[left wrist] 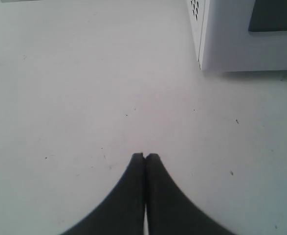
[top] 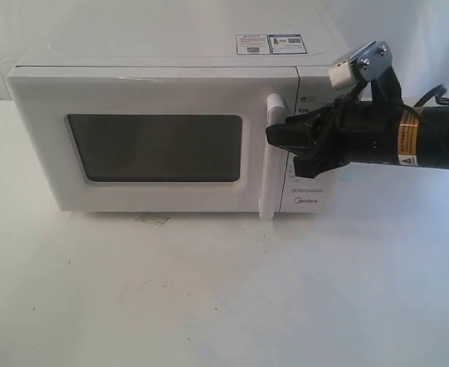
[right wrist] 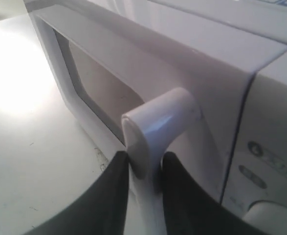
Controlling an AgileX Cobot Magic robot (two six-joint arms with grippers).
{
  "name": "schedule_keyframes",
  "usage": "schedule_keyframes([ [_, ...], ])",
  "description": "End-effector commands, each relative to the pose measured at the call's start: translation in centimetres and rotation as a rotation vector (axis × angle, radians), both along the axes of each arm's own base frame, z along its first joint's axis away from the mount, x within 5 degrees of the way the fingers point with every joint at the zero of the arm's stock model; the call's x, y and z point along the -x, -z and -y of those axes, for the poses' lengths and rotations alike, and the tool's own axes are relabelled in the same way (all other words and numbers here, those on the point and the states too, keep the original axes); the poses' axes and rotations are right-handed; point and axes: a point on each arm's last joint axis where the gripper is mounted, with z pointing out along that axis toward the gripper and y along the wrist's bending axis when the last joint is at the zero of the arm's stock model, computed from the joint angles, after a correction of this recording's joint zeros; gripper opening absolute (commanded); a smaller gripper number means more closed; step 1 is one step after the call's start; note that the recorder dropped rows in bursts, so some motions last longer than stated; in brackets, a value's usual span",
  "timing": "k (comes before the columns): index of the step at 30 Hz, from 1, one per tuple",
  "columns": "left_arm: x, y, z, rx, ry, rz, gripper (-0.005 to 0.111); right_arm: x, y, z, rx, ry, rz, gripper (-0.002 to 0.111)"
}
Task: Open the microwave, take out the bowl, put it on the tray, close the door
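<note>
My right claw (right wrist: 144,164) is clamped on the tall white bar handle (right wrist: 160,117) of the boxy white microwave (top: 170,46), its wide white door (top: 40,145) shut (left claw (left wrist: 144,156) pressed together, beside that microwave).

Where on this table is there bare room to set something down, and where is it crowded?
Bare: the wide table in front of the microwave, and left of it. Crowded: at the handle, where the right gripper clamps it.

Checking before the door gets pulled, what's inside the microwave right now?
Nothing can be made out: the door of the microwave is shut and its window is dark, so whatever sits inside is hidden.
</note>
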Motion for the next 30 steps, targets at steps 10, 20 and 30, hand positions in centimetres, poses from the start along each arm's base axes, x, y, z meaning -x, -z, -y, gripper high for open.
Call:
schedule_keyframes([
  [10, 0.0, 0.1, 0.0, 0.002, 0.004, -0.001, 0.000, 8.4, -2.1, -8.2, 0.005, -0.779, 0.029, 0.000],
  [20, 0.0, 0.1, 0.0, 0.002, 0.004, -0.001, 0.000, 1.2, -0.7, -4.9, 0.293, 0.081, 0.047, 0.000],
  [30, 0.0, 0.1, 0.0, 0.002, 0.004, -0.001, 0.000, -1.3, -1.1, -2.4, 0.417, 0.436, 0.042, 0.034],
])
